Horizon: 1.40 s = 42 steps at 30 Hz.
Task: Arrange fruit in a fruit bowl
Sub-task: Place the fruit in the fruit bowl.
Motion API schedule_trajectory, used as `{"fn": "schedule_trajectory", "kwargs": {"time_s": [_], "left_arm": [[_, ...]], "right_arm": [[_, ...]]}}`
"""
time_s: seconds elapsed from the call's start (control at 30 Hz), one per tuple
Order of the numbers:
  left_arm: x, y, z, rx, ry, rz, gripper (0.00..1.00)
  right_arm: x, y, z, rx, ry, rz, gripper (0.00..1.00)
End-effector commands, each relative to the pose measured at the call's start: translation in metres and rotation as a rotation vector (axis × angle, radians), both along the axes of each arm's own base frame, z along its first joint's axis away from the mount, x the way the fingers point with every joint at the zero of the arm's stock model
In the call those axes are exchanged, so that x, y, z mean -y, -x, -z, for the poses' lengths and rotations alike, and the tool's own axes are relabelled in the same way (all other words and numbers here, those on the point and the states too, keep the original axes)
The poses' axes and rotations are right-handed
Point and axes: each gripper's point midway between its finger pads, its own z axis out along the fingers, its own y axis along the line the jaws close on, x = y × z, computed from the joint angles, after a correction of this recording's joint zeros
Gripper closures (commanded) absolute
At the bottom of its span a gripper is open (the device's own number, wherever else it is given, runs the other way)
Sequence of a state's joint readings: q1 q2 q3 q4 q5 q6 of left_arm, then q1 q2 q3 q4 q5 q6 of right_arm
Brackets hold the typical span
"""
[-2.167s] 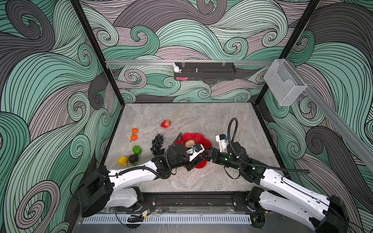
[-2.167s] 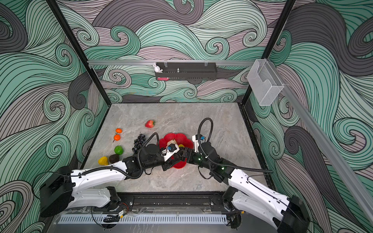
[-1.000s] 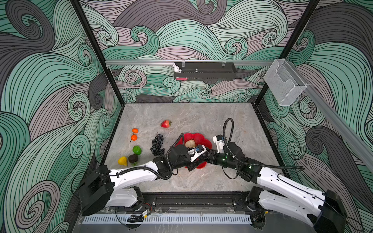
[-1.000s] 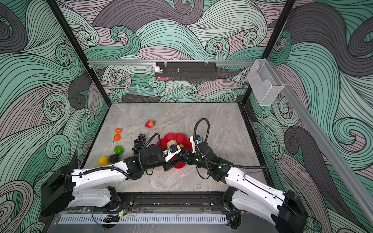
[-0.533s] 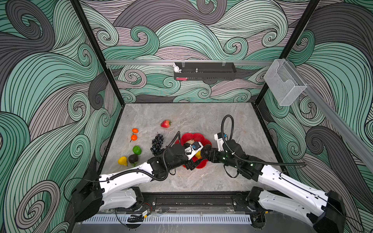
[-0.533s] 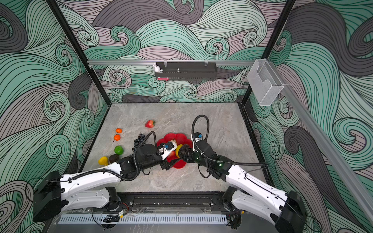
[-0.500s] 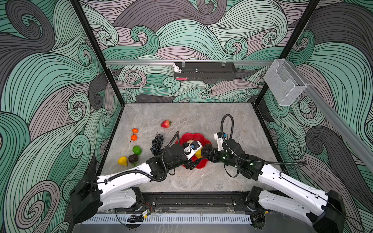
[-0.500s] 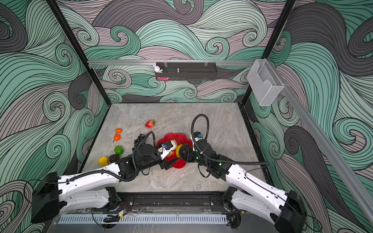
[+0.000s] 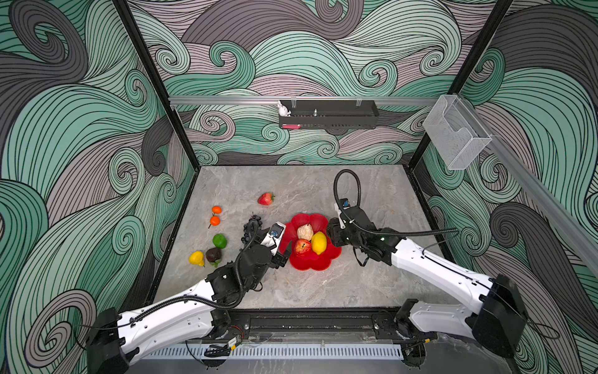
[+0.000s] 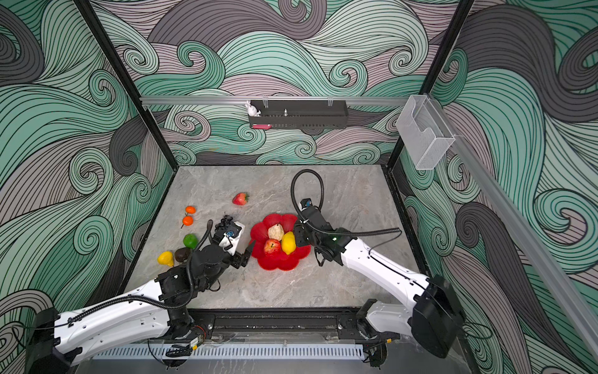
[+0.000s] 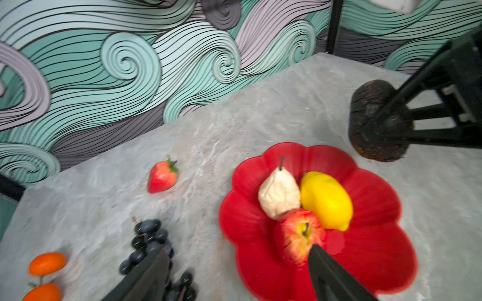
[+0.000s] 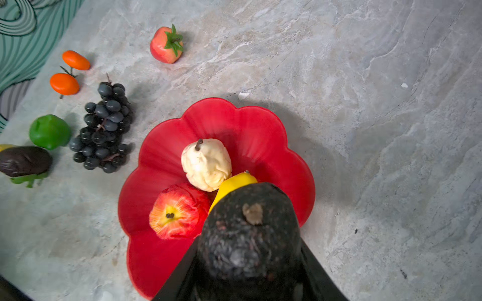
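Left end effector [image 11: 237, 250], released, straddles the fruit bowl's [image 12: 221, 109] left rim; right end effector [image 12: 249, 250] grasps a dark avocado [image 11: 370, 112] at the right rim, beside bare bench [image 12: 391, 130].

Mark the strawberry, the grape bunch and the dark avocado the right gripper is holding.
strawberry [image 9: 266, 198]: in a top view, middle of its red body.
grape bunch [image 12: 104, 127]: right wrist view, centre of the cluster.
dark avocado [image 12: 247, 234]: right wrist view, rough skin near the stem scar.

Apple [image 9: 301, 246], lemon [image 9: 319, 243] in bowl [image 9: 315, 264]; strawberry [image 9: 265, 198] behind
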<state>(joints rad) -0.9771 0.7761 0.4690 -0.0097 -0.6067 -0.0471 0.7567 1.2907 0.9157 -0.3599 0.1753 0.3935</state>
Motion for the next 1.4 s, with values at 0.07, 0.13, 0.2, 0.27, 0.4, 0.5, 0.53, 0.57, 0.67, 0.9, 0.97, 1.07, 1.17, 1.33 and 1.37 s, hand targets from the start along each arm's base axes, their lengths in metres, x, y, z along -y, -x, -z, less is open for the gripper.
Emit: {"fn": "schedule_trajectory", "kwargs": {"time_s": [0.07, 0.13, 0.2, 0.27, 0.4, 0.5, 0.53, 0.57, 0.67, 0.9, 0.97, 1.07, 1.17, 1.33, 1.37], "left_arm": [[-0.036, -0.006, -0.004, 0.042, 0.043, -0.161, 0.14], [-0.041, -0.006, -0.002, 0.050, 0.052, -0.181, 0.14], [-0.045, -0.007, -0.003, 0.055, 0.055, -0.196, 0.14], [-0.046, -0.006, -0.005, 0.059, 0.065, -0.198, 0.14], [-0.048, -0.006, -0.005, 0.061, 0.070, -0.199, 0.14], [-0.048, -0.006, -0.005, 0.061, 0.070, -0.200, 0.14], [-0.048, -0.006, -0.006, 0.063, 0.073, -0.200, 0.14], [-0.048, -0.006, -0.007, 0.065, 0.074, -0.202, 0.14], [-0.049, -0.006, -0.006, 0.063, 0.075, -0.202, 0.14], [-0.054, -0.006, -0.008, 0.073, 0.078, -0.229, 0.14], [-0.055, -0.006, -0.008, 0.075, 0.080, -0.232, 0.14], [-0.058, -0.006, -0.008, 0.081, 0.083, -0.243, 0.14], [-0.064, -0.005, -0.011, 0.089, 0.092, -0.273, 0.14], [-0.070, -0.003, -0.012, 0.108, 0.112, -0.285, 0.14], [-0.071, -0.003, -0.013, 0.112, 0.114, -0.292, 0.14]], "right_arm": [[-0.009, -0.030, 0.005, 0.037, 0.078, 0.004, 0.64], [-0.015, -0.038, 0.009, 0.036, 0.086, 0.000, 0.64], [-0.021, -0.045, 0.014, 0.035, 0.094, -0.005, 0.64], [-0.025, -0.051, 0.020, 0.031, 0.104, -0.003, 0.64], [-0.034, -0.063, 0.030, 0.019, 0.121, -0.001, 0.63], [-0.038, -0.071, 0.035, 0.016, 0.130, 0.004, 0.62], [-0.039, -0.073, 0.037, 0.014, 0.131, 0.005, 0.61], [-0.040, -0.076, 0.039, 0.012, 0.135, 0.008, 0.61], [-0.042, -0.082, 0.045, 0.001, 0.139, 0.014, 0.61], [-0.046, -0.087, 0.058, -0.036, 0.124, 0.017, 0.60], [-0.046, -0.088, 0.062, -0.047, 0.118, 0.017, 0.60], [-0.046, -0.089, 0.069, -0.068, 0.112, 0.022, 0.60], [-0.045, -0.089, 0.074, -0.080, 0.109, 0.030, 0.59], [-0.047, -0.089, 0.078, -0.094, 0.096, 0.030, 0.56], [-0.047, -0.089, 0.078, -0.098, 0.096, 0.029, 0.55]]}}
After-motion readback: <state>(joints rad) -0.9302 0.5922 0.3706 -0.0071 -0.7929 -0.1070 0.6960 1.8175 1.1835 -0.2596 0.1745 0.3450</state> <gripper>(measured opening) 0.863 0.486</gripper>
